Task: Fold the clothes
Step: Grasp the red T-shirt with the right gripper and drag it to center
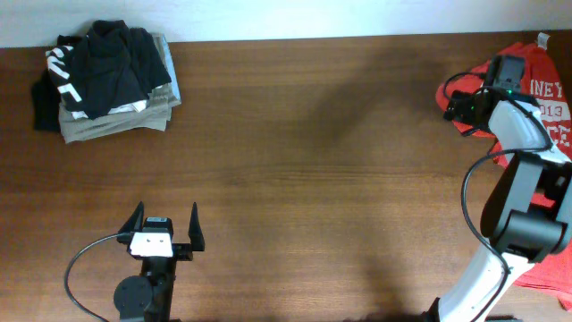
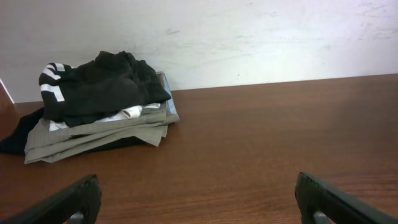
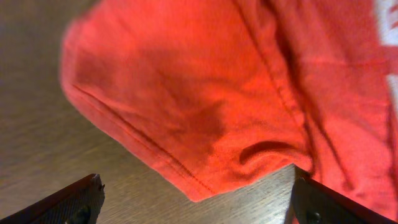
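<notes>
Overhead view: the red-orange T-shirt (image 1: 541, 63) lies crumpled at 3 o'clock on the wood-grain worktop (image 1: 313, 161), not yet folded. Step in hand: first grasp. Right tool (image 3: 199, 202), jaws wide, hovers over the soft, stitched sleeve hem (image 3: 143, 140). The next move should be to descend and pinch the hem. Left tool (image 1: 167, 219) stands wide at 7 o'clock.

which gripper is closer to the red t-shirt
Right. The right gripper is open just above a sleeve of the red t-shirt at the far right of the table. The left gripper is open at the near left, most of the table away.
</notes>
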Available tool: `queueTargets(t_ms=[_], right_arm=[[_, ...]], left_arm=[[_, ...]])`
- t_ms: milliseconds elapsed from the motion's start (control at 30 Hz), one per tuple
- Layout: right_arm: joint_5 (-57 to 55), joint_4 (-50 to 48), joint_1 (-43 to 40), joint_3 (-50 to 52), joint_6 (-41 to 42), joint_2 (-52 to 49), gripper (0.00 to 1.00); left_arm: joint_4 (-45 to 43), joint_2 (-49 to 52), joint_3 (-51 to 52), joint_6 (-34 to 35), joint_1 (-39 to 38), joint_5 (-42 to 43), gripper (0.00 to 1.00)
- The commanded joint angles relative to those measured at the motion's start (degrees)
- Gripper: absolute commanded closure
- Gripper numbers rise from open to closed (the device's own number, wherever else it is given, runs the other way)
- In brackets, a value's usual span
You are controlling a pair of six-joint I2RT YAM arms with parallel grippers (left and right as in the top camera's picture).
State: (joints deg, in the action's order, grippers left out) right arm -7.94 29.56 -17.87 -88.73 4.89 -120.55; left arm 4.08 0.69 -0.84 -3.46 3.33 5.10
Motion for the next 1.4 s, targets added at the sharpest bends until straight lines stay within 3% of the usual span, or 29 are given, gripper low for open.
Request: queueTargets(t_ms=[0, 100, 233, 267, 367, 400, 433, 533, 633, 767, 867, 933, 967, 1000, 1033, 1067, 1100, 1133, 1267, 1367], right_arm=[[-1.7, -0.8, -0.2, -1.1, -1.7, -2.5, 0.07], [-0.3, -2.0, -0.2, -1.1, -1.7, -3.4, 0.15], [0.0, -4.8, -0.2, -1.1, -1.7, -7.1, 0.17], [0.0, -5.1, -0.2, -1.1, -1.7, -7.3, 0.22], [1.2, -5.0, -0.2, -1.1, -1.7, -7.3, 0.54], [2.2, -4.6, -0.2, -1.1, -1.4, -7.3, 0.80], [3.1, -4.0, -0.2, -1.1, -1.4, -7.3, 0.96], [8.6, -1.0, -0.1, -1.8, 0.5, -5.1, 0.96], [26.4, -0.4, 2.1, -2.6, 0.5, 3.6, 0.96], [32.9, 1.2, 22.1, -2.6, 5.0, 21.4, 0.96], [32.9, 2.0, 41.6, -2.6, 13.7, 23.0, 0.96], [30.7, 2.1, 51.4, -2.6, 14.8, 22.1, 0.96], [27.8, 2.1, 55.4, -2.6, 15.2, 22.0, 0.90], [25.4, 2.1, 57.7, -2.6, 15.2, 22.0, 0.52], [25.2, 2.1, 58.3, -2.6, 15.2, 22.0, 0.51], [25.3, 2.3, 57.8, -2.6, 15.2, 22.3, 0.37], [25.2, 2.7, 56.9, -2.7, 15.1, 22.7, 0.12], [25.2, 4.5, 54.4, -3.3, 15.1, 23.8, 0.00], [25.3, 12.3, 35.7, -4.1, 15.6, 28.2, 0.01], [26.1, 24.2, 22.8, -4.1, 15.5, 28.2, 0.01]], left_arm=[[0.1, -0.3, 0.3, -0.5, -0.2, 0.0, 0.01], [0.1, -0.3, 0.3, -0.5, -0.2, 0.0, 0.01], [0.1, -0.3, 0.3, -0.5, -0.2, 0.0, 0.01], [0.1, -0.3, 0.3, -0.5, -0.2, 0.0, 0.01], [0.1, -0.3, 0.3, -0.5, -0.2, 0.0, 0.01], [0.1, -0.3, 0.3, -0.5, -0.2, 0.0, 0.01], [0.1, -0.3, 0.3, -0.5, -0.2, 0.0, 0.01], [0.1, -0.3, 0.3, -0.5, -0.2, 0.0, 0.01], [0.1, -0.3, 0.3, -0.5, -0.2, 0.0, 0.01], [0.1, -0.3, 0.3, -0.5, -0.2, 0.0, 0.01], [0.1, -0.3, 0.3, -0.5, -0.2, 0.0, 0.01], [0.1, -0.3, 0.3, -0.5, -0.2, 0.0, 0.01], [0.1, -0.3, 0.3, -0.5, -0.2, 0.0, 0.01], [0.1, -0.3, 0.3, -0.5, -0.2, 0.0, 0.01], [0.1, -0.3, 0.3, -0.5, -0.2, 0.0, 0.01], [0.1, -0.3, 0.3, -0.5, -0.2, 0.0, 0.01], [0.1, -0.3, 0.3, -0.5, -0.2, 0.0, 0.01], [0.1, -0.3, 0.3, -0.5, -0.2, 0.0, 0.01], [0.1, -0.3, 0.3, -0.5, -0.2, 0.0, 0.01], [0.1, -0.3, 0.3, -0.5, -0.2, 0.0, 0.01]])
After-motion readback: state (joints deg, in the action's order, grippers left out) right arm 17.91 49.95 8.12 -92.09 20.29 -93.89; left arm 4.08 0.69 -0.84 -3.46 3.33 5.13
